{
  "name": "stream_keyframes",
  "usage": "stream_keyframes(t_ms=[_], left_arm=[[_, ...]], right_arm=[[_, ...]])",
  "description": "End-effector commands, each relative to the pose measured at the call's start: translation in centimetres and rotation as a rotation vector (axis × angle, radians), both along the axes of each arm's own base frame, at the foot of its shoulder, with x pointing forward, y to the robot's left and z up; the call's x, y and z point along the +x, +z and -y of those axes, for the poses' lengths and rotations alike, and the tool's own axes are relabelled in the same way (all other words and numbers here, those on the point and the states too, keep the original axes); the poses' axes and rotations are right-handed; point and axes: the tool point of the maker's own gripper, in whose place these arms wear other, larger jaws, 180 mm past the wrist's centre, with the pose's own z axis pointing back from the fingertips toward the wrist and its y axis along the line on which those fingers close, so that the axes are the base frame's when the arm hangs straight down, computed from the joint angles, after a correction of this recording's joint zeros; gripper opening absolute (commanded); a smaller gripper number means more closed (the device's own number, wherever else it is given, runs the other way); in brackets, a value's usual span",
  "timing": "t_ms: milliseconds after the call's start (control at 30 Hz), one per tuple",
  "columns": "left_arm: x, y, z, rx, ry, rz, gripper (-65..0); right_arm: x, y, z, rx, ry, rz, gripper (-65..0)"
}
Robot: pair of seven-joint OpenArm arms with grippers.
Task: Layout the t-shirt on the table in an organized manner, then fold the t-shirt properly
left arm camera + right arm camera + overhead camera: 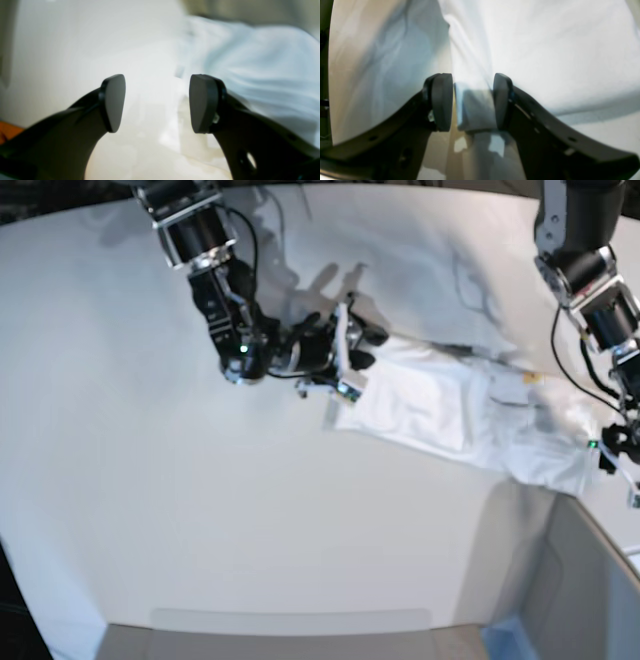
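The white t-shirt [430, 405] lies crumpled in a long strip on the table [200, 510], right of centre in the base view. A small yellow neck tag [530, 378] shows near its far edge. My right gripper [350, 360] is at the shirt's left end, and in the right wrist view it [472, 102] is part open around a fold of the t-shirt [545, 50]. My left gripper [618, 455] hovers at the shirt's right end. Its pads [157, 102] stand wide open with nothing between them, and the t-shirt [262, 62] lies just to their right.
A grey box [580, 590] with a blue edge [505, 635] stands at the front right corner, close under the left arm. Bare white tabletop [75, 50] stretches in front of and left of the shirt. Something orange [10, 130] shows at the left wrist view's lower left.
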Motion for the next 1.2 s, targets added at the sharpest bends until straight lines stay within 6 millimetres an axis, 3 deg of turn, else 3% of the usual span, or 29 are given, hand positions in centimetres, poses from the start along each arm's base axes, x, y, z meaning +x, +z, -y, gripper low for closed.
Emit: stream_keyframes(t_ms=[0, 167, 433, 600, 733, 933, 1000, 1167], left_arm=[[0.6, 0.5, -0.2, -0.006, -0.010, 0.021, -21.9], [1.1, -3.2, 1.6, -0.044, -0.086, -0.039, -20.8], [0.9, -3.1, 0.9, -0.043, -0.078, -0.033, -20.8], [1.3, -4.4, 1.2, -0.097, -0.084, -0.023, -20.8], [0.4, -7.5, 1.2, -0.187, -0.076, -0.046, -20.8], [0.0, -9.6, 2.2, -0.236, -0.093, -0.046, -21.8], [-0.3, -10.0, 2.4, -0.199, -0.122, -0.090, -26.5], [-1.2, -11.3, 2.9, -0.145, -0.161, -0.203, -50.3]], right_arm=[[0.2, -0.1, 0.5, -0.052, 0.026, 0.021, -38.1], [0.1, -0.2, 0.6, -0.060, 0.029, 0.019, -38.1], [-0.3, -0.5, 0.6, -0.061, 0.029, 0.010, -38.1], [-0.5, -0.6, 0.6, -0.060, 0.029, 0.005, -38.1], [-0.5, -0.6, 0.6, -0.061, 0.029, 0.004, -38.1], [-0.5, -0.6, 0.6, -0.061, 0.029, 0.004, -38.1], [-0.5, -0.6, 0.6, -0.061, 0.029, 0.004, -38.1], [-0.1, 0.5, 0.3, -0.047, 0.030, 0.038, -38.1]])
